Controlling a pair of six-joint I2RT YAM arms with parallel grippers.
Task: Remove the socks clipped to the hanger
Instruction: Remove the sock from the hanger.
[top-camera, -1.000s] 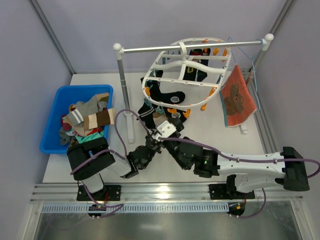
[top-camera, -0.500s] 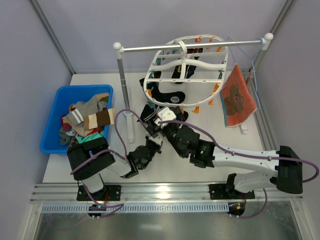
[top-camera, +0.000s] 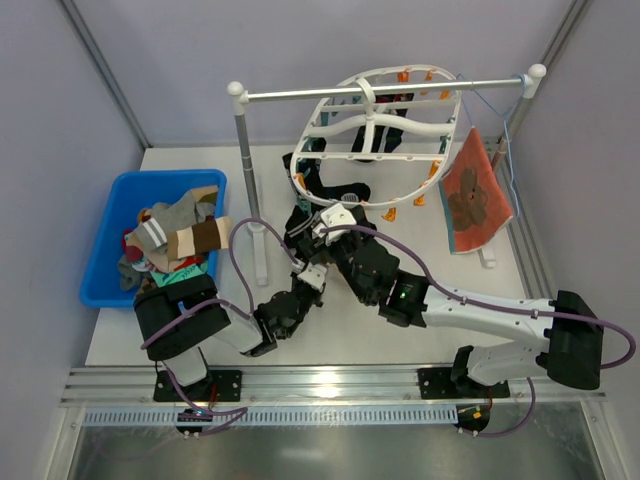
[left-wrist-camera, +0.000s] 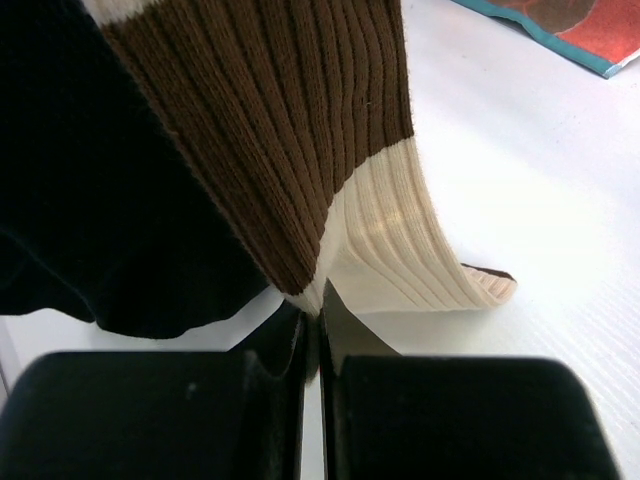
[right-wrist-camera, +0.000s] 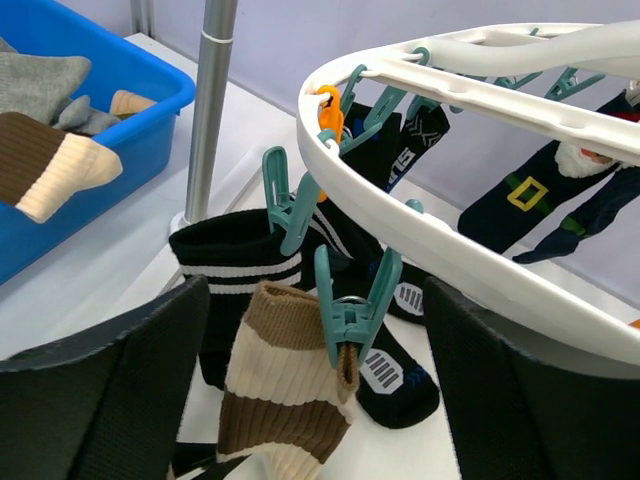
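The white oval hanger (top-camera: 375, 130) hangs from the rail with several socks on its teal and orange clips. In the right wrist view a teal clip (right-wrist-camera: 350, 310) on the hanger frame (right-wrist-camera: 450, 240) pinches the cuff of a brown and cream striped sock (right-wrist-camera: 285, 400). My right gripper (right-wrist-camera: 320, 400) is open, one finger on each side of that clip and sock. My left gripper (left-wrist-camera: 312, 300) is shut on the cream lower edge of the same striped sock (left-wrist-camera: 280, 130), low near the table. A black sock (right-wrist-camera: 235, 260) with white stripes hangs on the neighbouring clip.
A blue bin (top-camera: 105, 215) at the left holds several loose socks. The white-and-grey rail stand (top-camera: 245, 170) has a pole just left of the grippers. An orange-red flower cloth (top-camera: 473, 195) hangs on a thin blue wire hanger (top-camera: 490, 110) at the right.
My right gripper has moved away from the arm bases toward the hanger's near rim. The hanger has swung back and tilted. The left gripper has stayed in place.
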